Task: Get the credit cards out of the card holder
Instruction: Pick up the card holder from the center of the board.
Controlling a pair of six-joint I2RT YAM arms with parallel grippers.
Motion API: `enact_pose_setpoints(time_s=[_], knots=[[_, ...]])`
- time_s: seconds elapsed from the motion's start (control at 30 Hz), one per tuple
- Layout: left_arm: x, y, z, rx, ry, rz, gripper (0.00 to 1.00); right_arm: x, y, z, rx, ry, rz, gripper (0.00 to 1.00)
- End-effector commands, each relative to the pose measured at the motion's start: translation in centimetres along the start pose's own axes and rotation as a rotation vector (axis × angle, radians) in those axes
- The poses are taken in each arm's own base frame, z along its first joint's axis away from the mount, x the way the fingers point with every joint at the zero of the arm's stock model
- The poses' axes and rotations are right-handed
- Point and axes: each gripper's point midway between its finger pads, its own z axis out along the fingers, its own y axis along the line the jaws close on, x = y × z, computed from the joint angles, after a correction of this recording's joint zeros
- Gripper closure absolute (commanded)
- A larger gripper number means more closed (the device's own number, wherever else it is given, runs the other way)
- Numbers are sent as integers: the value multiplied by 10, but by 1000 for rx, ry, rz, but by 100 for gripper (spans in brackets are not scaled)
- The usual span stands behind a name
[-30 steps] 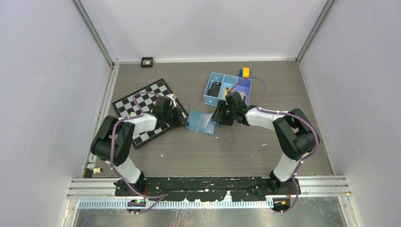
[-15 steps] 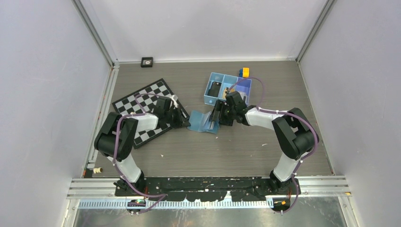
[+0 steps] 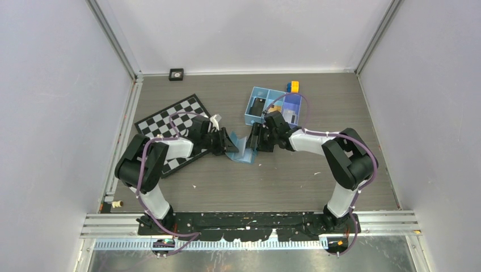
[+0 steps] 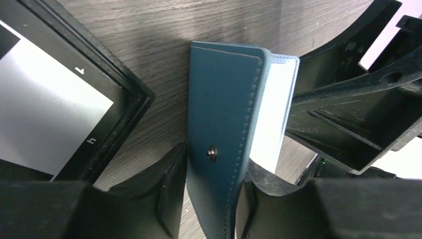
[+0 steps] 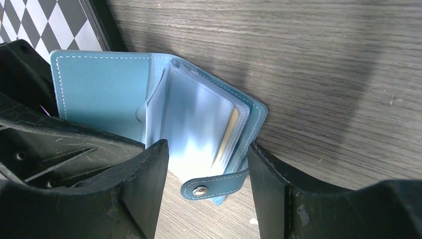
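Observation:
The card holder (image 3: 240,149), a light-blue wallet, lies half open on the table between both grippers. Its left cover (image 4: 224,99), with a snap stud, stands on edge between the fingers of my left gripper (image 4: 216,162), which is open and loosely astride it. My right gripper (image 5: 206,149) is open over the other side. The clear sleeves (image 5: 194,124) and the snap strap (image 5: 214,185) lie between its fingers. Of the credit cards, only a thin tan edge (image 5: 230,135) shows inside the sleeves; any others there are hidden.
A chessboard (image 3: 170,122) lies just left of the left gripper, its black frame (image 4: 109,79) close to the wallet. A blue three-compartment tray (image 3: 274,93) stands behind the right gripper, with a black item (image 3: 258,106) inside. A yellow block (image 3: 293,86) sits at its far corner.
My left gripper has moved right from the chessboard's edge to the wallet and opened around its left cover. The wallet has folded up narrower. My right gripper has shifted slightly left.

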Motion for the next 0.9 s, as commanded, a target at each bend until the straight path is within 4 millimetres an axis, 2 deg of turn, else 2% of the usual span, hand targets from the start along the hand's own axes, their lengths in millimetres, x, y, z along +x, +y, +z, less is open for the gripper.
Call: enact_pose_setpoints(time_s=[0.0,0.2,0.4,0.57,0.67,0.8,0.87], knots=[[-6,-21,-3,84,-23,36,57,-9,18,-3,-47,-18,-35,36],[-7,-25,-8,73,-54,78,29,-4,16,-2,-17,-6,-67,33],[-3,-26,-6,9,-45,141,9,-5,21,-6,-29,-25,-94,31],[-2,-24,-7,-43,-47,176,7,-4,24,-7,-46,-23,-95,31],[-1,-18,-5,-70,-28,168,12,-6,27,-7,-63,-34,-99,30],[2,-15,-2,-94,-2,176,15,-7,33,-8,-92,-40,-93,30],[2,-12,0,-108,10,176,22,-7,35,-7,-100,-37,-89,30]])
